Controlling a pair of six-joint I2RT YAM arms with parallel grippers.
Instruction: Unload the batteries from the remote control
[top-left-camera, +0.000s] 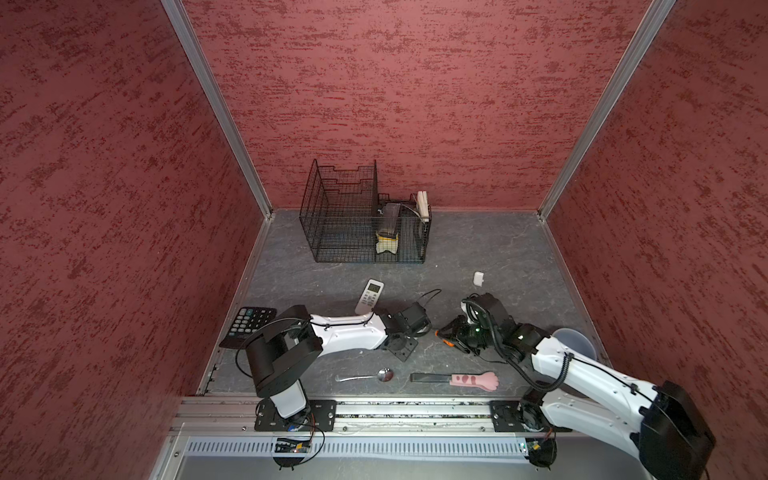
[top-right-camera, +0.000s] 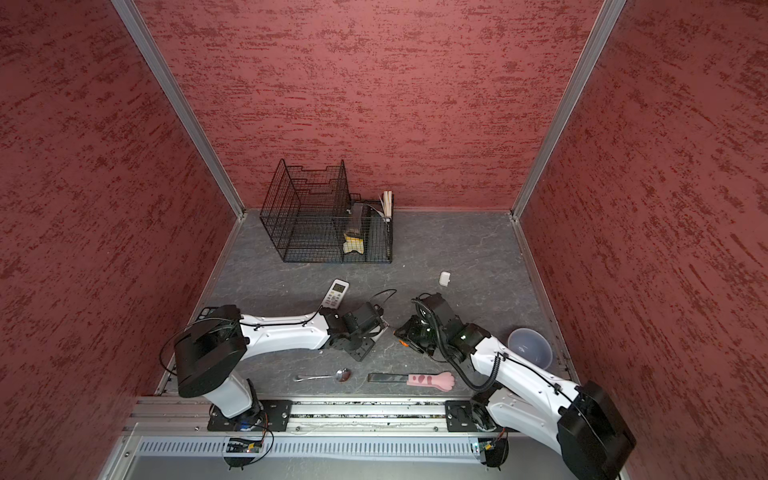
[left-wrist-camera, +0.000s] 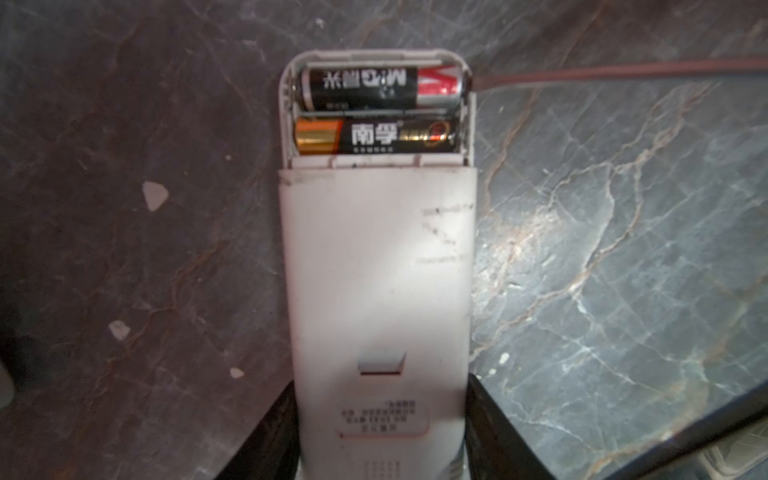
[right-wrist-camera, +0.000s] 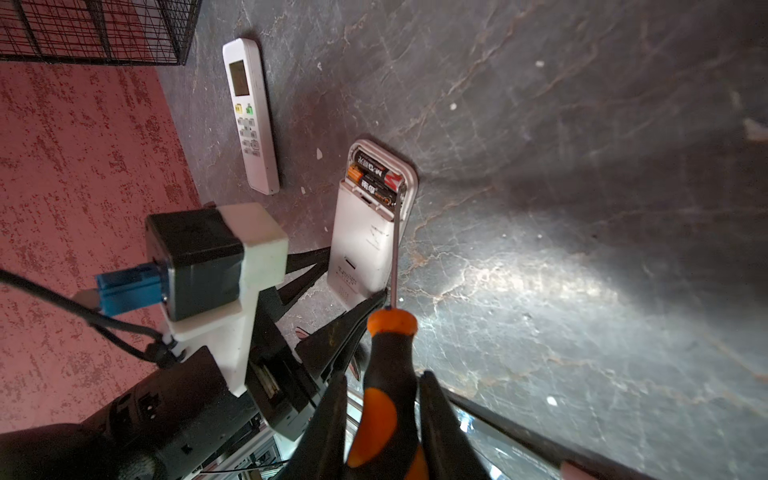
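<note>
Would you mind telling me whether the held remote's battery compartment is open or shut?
Open: the battery compartment of the remote is uncovered, and two batteries lie exposed inside it.

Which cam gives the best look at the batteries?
Left wrist: both batteries sit close-up in the open compartment of the remote, labels readable. Right wrist shows them small, the screwdriver tip at one end. In both top views they cannot be made out.

Facing inward, left pincer (left-wrist-camera: 380, 419) clamped, right pincer (right-wrist-camera: 384, 380) clamped

Dim, reddish; table (right-wrist-camera: 519, 270) glare; wrist views seemingly soft.
</note>
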